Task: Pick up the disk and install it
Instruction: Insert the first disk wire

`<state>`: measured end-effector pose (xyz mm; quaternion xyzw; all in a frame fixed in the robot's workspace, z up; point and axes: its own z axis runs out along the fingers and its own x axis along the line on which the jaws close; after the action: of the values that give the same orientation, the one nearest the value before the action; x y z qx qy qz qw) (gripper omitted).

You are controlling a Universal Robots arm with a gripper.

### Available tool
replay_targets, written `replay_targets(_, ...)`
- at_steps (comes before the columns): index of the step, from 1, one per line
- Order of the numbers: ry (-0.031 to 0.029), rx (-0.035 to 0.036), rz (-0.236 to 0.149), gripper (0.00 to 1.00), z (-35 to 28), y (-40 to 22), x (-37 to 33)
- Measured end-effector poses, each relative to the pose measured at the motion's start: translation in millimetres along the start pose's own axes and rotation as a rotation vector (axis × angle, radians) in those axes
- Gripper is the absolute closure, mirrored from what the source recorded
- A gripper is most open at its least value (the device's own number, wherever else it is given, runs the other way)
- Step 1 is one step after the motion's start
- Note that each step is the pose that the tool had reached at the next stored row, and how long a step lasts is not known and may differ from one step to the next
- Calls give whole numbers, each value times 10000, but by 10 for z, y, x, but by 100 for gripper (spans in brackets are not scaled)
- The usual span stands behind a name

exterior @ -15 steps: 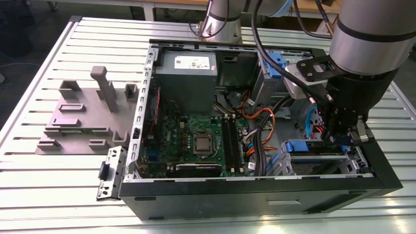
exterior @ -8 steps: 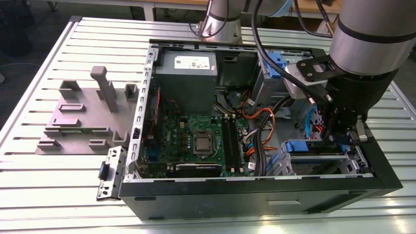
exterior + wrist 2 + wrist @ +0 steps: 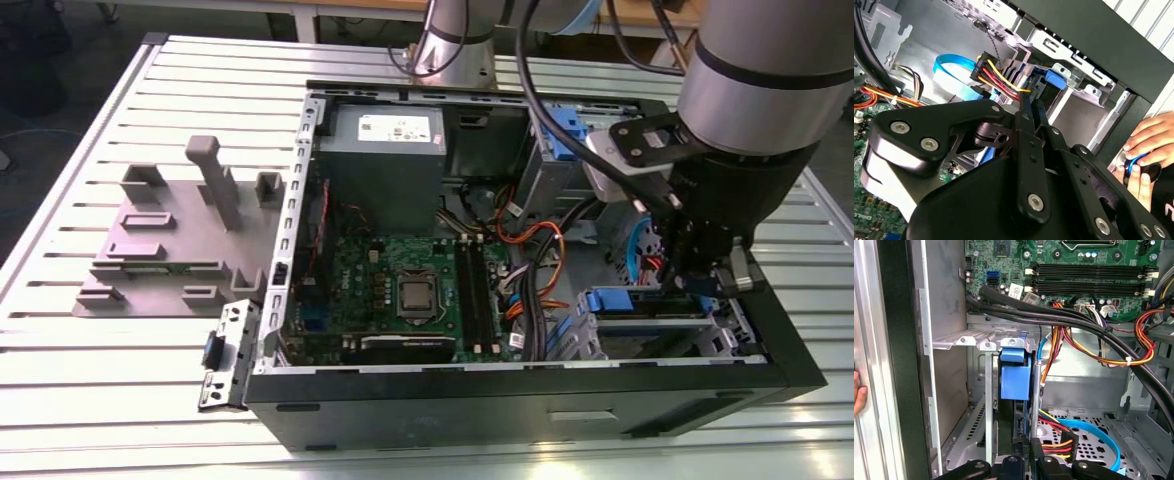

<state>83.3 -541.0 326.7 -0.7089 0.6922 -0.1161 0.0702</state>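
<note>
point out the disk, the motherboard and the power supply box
disk (image 3: 1015, 382), first wrist view, blue rail end
motherboard (image 3: 400, 262), exterior view, green board surface
power supply box (image 3: 387, 165), exterior view, grey top face

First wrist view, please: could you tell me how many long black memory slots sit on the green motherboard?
4: the memory slots lie side by side in one parallel bank on the motherboard, next to the black cable bundle. None seems hidden.

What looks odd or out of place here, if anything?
A person's hand sits just outside the computer case, close to where the gripper reaches into the drive bay corner. Inside the case, nothing looks spilled or broken.
</note>
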Motion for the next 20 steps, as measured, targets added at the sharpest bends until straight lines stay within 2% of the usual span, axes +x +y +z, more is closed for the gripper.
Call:
replay_targets(2, -6, -21, 54, 83, 0, -1, 1)
replay_targets(3, -50, -31, 75, 83, 0, -1, 2)
replay_targets(5, -333, -51, 151, 83, 2, -3, 9)
replay_targets(6, -448, -64, 182, 83, 2, -4, 14)
replay_targets(7, -506, -78, 197, 83, 3, -5, 20)
replay_targets(15, -518, -147, 198, 83, -8, -16, 25)
replay_targets(20, -513, -159, 196, 83, -11, -17, 27)
